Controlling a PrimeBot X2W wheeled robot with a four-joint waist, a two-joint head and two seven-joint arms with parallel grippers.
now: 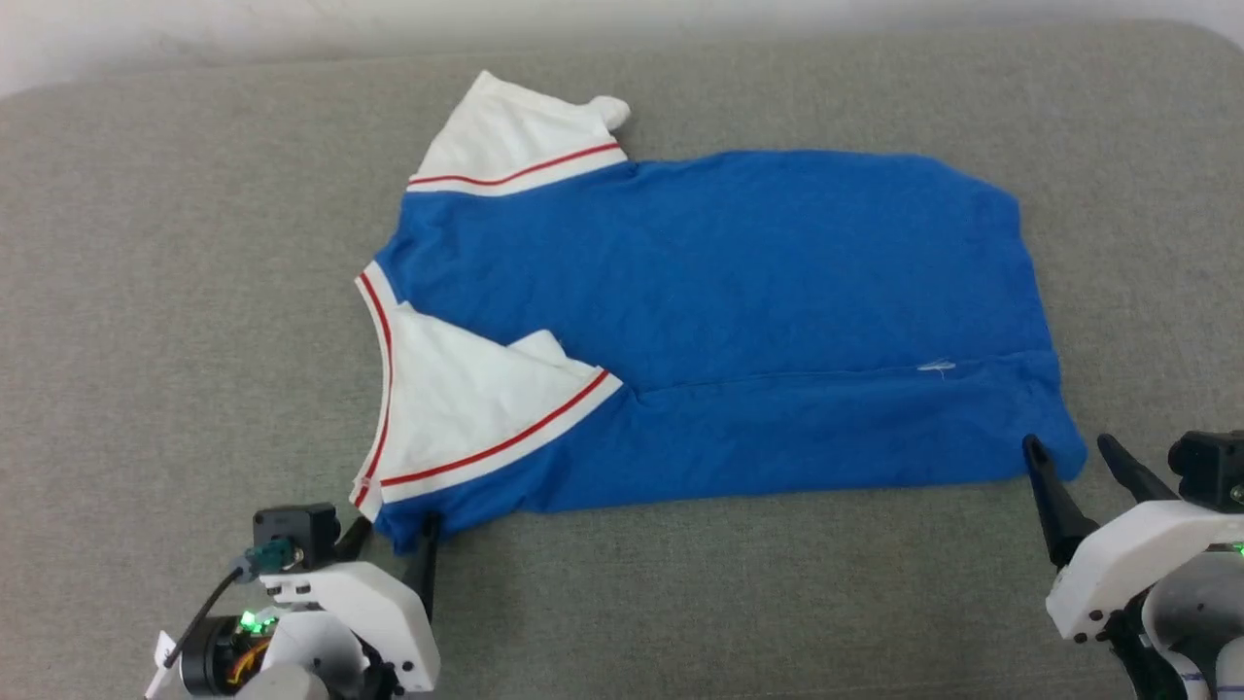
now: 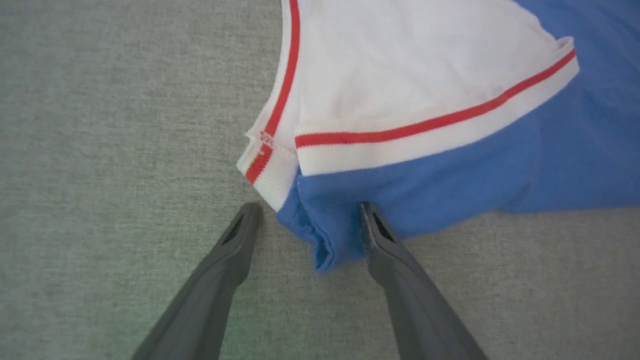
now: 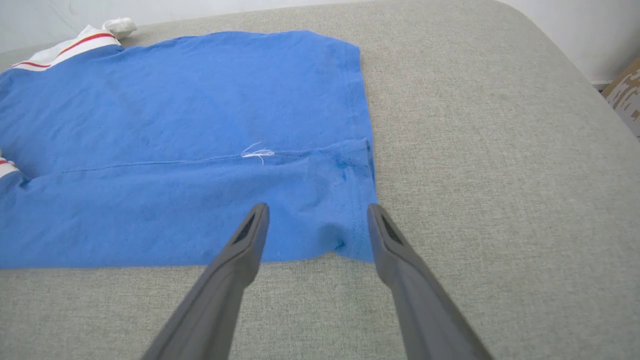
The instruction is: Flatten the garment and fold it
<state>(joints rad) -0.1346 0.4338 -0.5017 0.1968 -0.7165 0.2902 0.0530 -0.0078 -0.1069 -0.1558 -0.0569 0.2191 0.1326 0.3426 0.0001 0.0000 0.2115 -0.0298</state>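
The garment [image 1: 739, 292] lies flat and sideways on the grey surface, collar to the left and hem to the right. Its near long edge is folded over onto the body, with one white red-striped sleeve [image 1: 466, 408] on top; the other sleeve [image 1: 515, 136] sticks out at the far left. My left gripper [image 1: 394, 540] is open, its fingers straddling the near collar-side corner [image 2: 320, 240] low on the surface. My right gripper [image 1: 1074, 452] is open too, its fingers either side of the near hem corner [image 3: 350, 235].
The grey padded surface [image 1: 194, 340] stretches wide on all sides of the shirt. Its far edge meets a pale wall [image 1: 146, 29]. In the right wrist view its rounded right corner [image 3: 550, 60] drops off toward a wall and a patch of floor [image 3: 625, 90].
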